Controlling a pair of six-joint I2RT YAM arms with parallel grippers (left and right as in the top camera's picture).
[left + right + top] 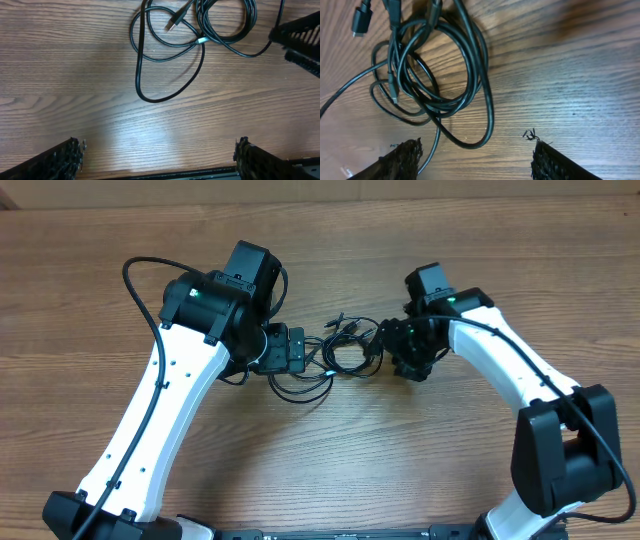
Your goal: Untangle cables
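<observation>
cables (pixel 330 358): thin black cords in one overlapping heap, mid-table, between the two arms; several loops cross and stack on each other.
plug ends (pixel 360 20): a few poke out at the far edge of the heap, none pulled clear of it.
loose loop: one long strand sags out of the bundle toward the left arm, flat on the wood.
right gripper (pixel 475 155): just above the heap, jaws apart, one low loop lying between them, nothing pinched.
left gripper (pixel 159 157): near the heap's other side, jaws spread wide, only bare wood between them.
table (pixel 320 470): wood grain, carries nothing but the cords and the arms.
done: nothing visibly separated; no cord lies on its own.
left: by my read nearly all of it, meaning grab a strand, draw it out, repeat for each.
</observation>
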